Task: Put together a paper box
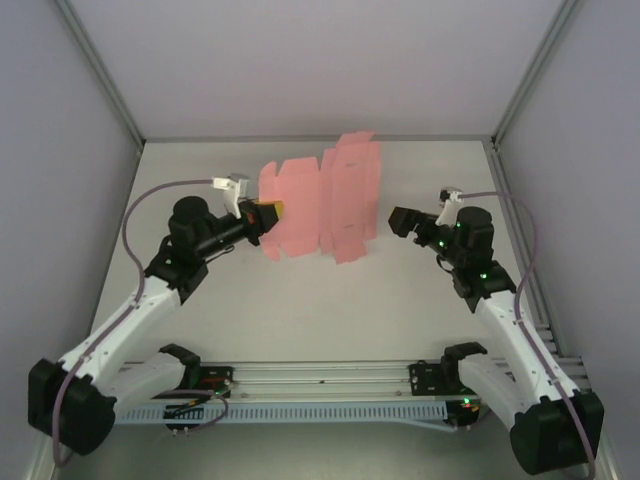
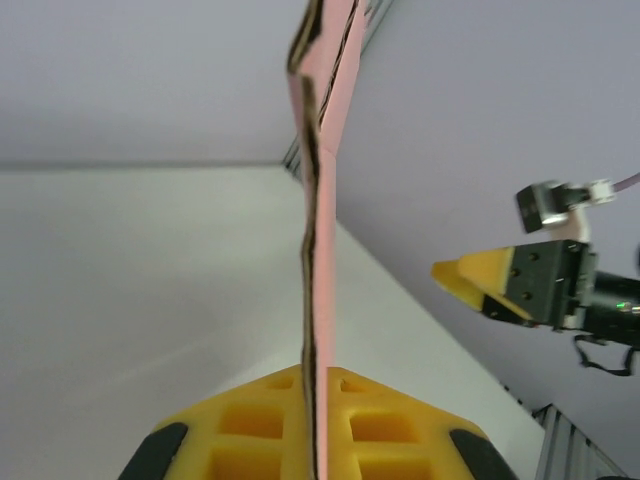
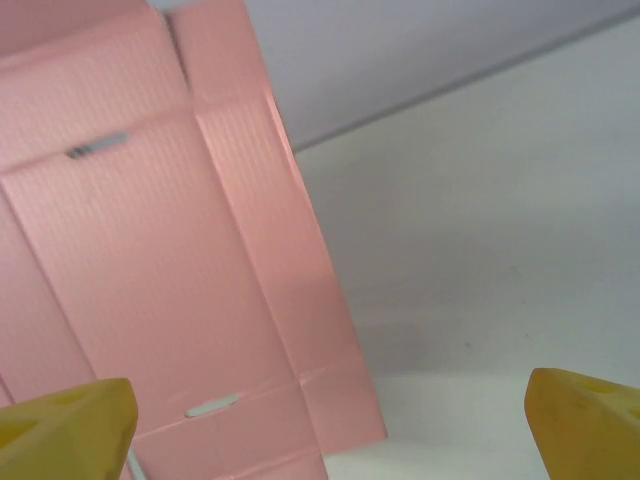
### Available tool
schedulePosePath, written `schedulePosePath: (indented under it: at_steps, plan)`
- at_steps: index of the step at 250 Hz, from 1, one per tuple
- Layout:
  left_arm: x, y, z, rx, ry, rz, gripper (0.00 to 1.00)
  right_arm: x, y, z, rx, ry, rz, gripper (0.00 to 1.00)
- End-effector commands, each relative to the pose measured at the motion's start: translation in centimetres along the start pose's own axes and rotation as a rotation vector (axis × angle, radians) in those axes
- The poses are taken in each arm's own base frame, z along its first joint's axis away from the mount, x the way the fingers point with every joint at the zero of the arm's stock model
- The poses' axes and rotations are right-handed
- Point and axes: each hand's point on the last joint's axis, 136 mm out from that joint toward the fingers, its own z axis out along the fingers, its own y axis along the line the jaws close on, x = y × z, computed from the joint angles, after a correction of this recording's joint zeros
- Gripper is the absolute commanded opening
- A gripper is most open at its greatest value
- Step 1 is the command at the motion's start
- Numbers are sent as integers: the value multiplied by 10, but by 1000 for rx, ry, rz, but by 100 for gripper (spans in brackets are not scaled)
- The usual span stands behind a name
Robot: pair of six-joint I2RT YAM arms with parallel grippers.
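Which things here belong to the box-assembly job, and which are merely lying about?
Job: paper box; left gripper, shut on it; right gripper, open.
Not the job: table; back wall; rail.

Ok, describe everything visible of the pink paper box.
The paper box is a flat, unfolded die-cut sheet of pink corrugated cardboard, with creased panels, flaps and small slots. It stands roughly upright on edge above the table, slightly wavy. The left claw is shut on its left edge; the open right claw is apart from it.
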Motion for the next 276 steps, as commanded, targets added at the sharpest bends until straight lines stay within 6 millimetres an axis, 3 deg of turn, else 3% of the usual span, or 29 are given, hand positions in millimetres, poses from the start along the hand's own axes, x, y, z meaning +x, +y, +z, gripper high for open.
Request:
schedulePosePath:
  at_steps: [1, 15, 63, 85, 129, 218, 242, 264, 276]
  plan:
    - [-14, -31, -20, 95, -46, 41, 0, -9, 33, -3, -205, 10, -49, 100]
    - [-17, -38, -28, 111, -65, 43, 0, -12, 41, -1, -289, 25, -24, 99]
    - [-19, -50, -47, 123, -90, 34, 0, -17, 72, -1, -555, 55, -22, 80]
    - [-17, -48, -50, 108, -99, 32, 0, -18, 84, -10, -626, 35, -48, 79]
    - [-21, -53, -52, 129, -114, 31, 0, -14, 81, -9, -604, 48, -45, 76]
    - [-24, -58, -53, 161, -133, 19, 0, -3, 63, 12, -565, 83, -54, 79]
    - [-26, -59, -53, 163, -135, 25, 0, -3, 61, 18, -579, 99, -37, 68]
    - [-25, -56, -51, 156, -131, 20, 0, -6, 70, 14, -646, 91, -38, 52]
    - [-24, -55, -50, 151, -128, 14, 0, -5, 74, 11, -673, 87, -38, 48]
